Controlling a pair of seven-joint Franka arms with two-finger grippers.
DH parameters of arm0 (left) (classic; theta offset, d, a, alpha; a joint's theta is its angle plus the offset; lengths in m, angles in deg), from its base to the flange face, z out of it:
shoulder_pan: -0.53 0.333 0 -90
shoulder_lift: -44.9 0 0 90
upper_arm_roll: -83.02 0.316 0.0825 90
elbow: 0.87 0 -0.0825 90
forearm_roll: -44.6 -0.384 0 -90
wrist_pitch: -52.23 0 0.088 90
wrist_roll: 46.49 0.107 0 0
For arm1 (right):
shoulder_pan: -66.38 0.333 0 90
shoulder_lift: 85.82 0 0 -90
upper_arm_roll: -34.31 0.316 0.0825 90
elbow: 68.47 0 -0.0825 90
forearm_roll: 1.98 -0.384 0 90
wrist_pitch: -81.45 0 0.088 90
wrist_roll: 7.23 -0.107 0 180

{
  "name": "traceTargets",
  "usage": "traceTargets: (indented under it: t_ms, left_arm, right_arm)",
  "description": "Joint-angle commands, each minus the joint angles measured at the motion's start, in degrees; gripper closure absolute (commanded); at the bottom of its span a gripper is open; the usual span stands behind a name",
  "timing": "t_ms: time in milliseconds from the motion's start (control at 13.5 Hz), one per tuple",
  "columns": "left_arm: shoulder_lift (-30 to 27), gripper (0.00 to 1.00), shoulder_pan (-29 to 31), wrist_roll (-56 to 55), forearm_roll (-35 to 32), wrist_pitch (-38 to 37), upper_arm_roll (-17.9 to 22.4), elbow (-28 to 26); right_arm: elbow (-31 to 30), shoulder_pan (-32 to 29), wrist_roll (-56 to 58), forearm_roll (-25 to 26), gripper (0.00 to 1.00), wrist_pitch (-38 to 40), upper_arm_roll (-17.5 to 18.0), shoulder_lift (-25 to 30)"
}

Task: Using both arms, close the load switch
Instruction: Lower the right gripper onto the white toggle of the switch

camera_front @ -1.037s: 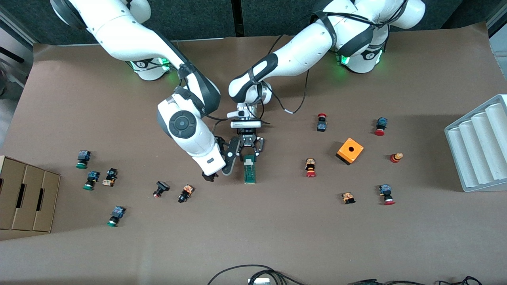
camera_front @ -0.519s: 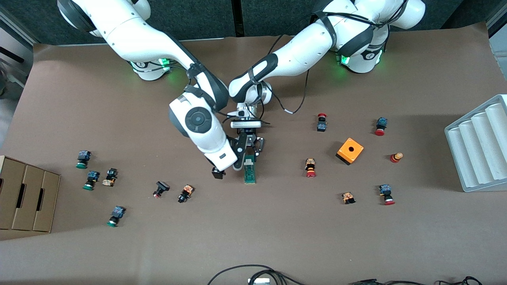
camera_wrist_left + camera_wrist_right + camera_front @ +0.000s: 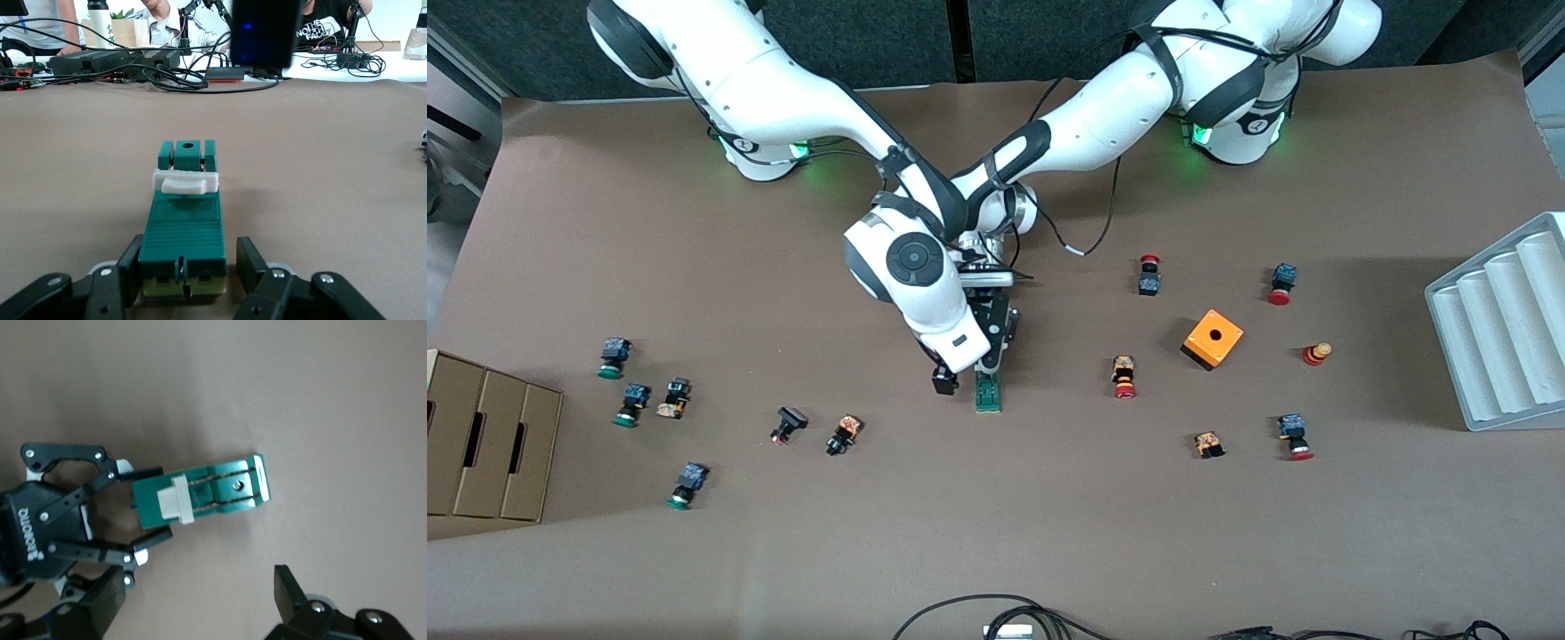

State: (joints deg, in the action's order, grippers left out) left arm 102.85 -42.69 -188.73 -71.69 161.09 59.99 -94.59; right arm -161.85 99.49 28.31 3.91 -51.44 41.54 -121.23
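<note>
Nearest to the front camera, the switch [image 3: 987, 391] is lying flat on the table, mid-table, its long axis running toward the bases. Its white slider [image 3: 185, 181] is sitting across the green body, partway along (whether fully home, cannot tell).

Next up, the left gripper [image 3: 183, 277] is clamping the switch's end farther from the front camera, one finger [image 3: 252, 263] pressing each long side. Judged purpose: pinning the body so it is not skidding when the slider is pushed.

Over the same spot, the right gripper [image 3: 200, 603] is hovering above the switch with fingers spread wide, holding nothing. Its wrist view is looking straight down on switch and left gripper [image 3: 143, 507], which suggests it is lining up on the slider.

Farthest, both arms are converging from their bases, the right arm's wrist [image 3: 911, 276] crossing over the left's.

Obscured: in the front view the right arm is covering most of the left gripper and the clamped end. The right finger bases are being cut off at the wrist view's edge.
</note>
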Motion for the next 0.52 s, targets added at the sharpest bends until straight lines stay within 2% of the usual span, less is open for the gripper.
traceTargets:
  t_ms: [0,444]
  left_arm:
    - [1.6,0.37,-0.8,-1.0,-0.6,0.4,0.7,1.6]
    - [1.6,0.37,-0.8,-1.0,-0.6,0.4,0.7,1.6]
  right_arm:
    - [0.2,2.3,-2.4,1.8,0.01,-2.4,-1.9,-1.5]
    - [0.3,2.8,-2.5,1.8,0.01,-5.2,-2.3,-3.0]
